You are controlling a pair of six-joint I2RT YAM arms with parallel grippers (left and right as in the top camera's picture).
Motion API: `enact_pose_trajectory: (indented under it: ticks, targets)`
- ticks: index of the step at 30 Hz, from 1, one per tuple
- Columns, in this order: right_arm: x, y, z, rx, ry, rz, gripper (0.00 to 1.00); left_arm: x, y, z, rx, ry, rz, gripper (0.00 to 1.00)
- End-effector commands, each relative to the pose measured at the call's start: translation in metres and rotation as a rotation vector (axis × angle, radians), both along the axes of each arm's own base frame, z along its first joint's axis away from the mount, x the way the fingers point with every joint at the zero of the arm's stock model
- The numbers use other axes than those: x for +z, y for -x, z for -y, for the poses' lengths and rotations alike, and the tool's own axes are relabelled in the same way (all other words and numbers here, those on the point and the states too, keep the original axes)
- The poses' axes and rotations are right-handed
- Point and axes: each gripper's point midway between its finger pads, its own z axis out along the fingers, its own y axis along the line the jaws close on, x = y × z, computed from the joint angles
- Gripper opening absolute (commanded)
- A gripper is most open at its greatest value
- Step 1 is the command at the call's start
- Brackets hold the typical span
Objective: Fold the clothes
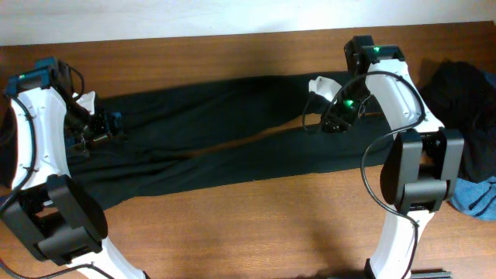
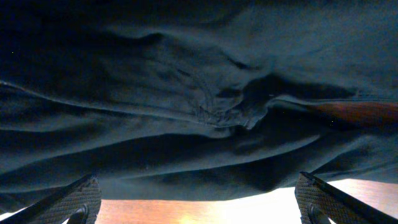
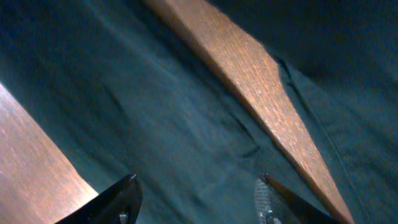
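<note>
A long pair of black trousers (image 1: 232,132) lies spread across the wooden table (image 1: 232,225), waist end to the left and legs running right. My left gripper (image 1: 105,128) hovers at the waist end. In the left wrist view it (image 2: 198,202) stands wide open, with creased black cloth (image 2: 186,93) just ahead of the fingers and bare wood between them. My right gripper (image 1: 325,120) is over the leg ends. In the right wrist view its jaws (image 3: 196,196) stand apart, straddling flat trouser cloth (image 3: 155,112), and nothing is pinched.
A heap of black clothes (image 1: 465,93) lies at the far right edge, with a blue piece (image 1: 477,194) below it. A strip of bare wood (image 3: 249,81) shows between the two trouser legs. The table's far edge meets a white wall.
</note>
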Motion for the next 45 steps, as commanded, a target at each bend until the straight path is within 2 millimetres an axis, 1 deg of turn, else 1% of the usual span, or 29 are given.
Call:
enact_pose_trajectory:
  ticks: [1,5,8,11,21,27,33,37,41,43,44,45]
  targets:
    - [-0.014,0.013,-0.007,0.145,-0.031,-0.021,0.62,0.01,-0.002,0.001,0.007,-0.002,0.036,0.99]
    - [-0.033,0.019,-0.006,0.179,-0.033,-0.02,0.64,0.01,-0.002,0.001,0.007,-0.003,0.038,0.99]
    - [-0.047,0.014,-0.007,0.189,-0.031,0.014,0.65,0.01,-0.002,0.001,0.007,-0.003,0.038,0.99]
    - [-0.053,0.011,-0.007,0.224,-0.033,0.045,0.64,0.01,-0.002,0.001,0.007,-0.003,0.038,0.99]
    - [-0.07,-0.012,-0.008,0.229,-0.025,0.14,0.67,0.01,-0.004,0.001,0.007,-0.004,0.043,0.99]
    - [-0.074,-0.006,-0.007,0.25,-0.026,0.119,0.64,0.01,-0.004,0.001,0.007,-0.004,0.042,0.99]
    - [-0.075,-0.004,-0.007,0.259,-0.027,0.116,0.64,0.01,-0.003,0.001,0.007,-0.004,0.042,0.99]
    - [-0.081,-0.002,-0.007,0.278,-0.029,0.102,0.63,0.01,-0.003,0.001,0.007,-0.004,0.042,0.99]
    - [-0.093,0.004,-0.007,0.277,-0.034,0.063,0.57,0.01,-0.003,0.001,0.007,-0.004,0.042,0.99]
    - [-0.094,0.005,-0.007,0.277,-0.034,0.058,0.5,0.01,-0.003,0.001,0.007,-0.004,0.042,0.99]
    - [-0.092,0.004,-0.007,0.277,-0.033,0.062,0.45,0.01,-0.003,0.001,0.007,-0.004,0.042,0.99]
    - [-0.09,0.003,-0.007,0.276,-0.033,0.063,0.38,0.01,-0.003,0.001,0.007,-0.004,0.042,0.99]
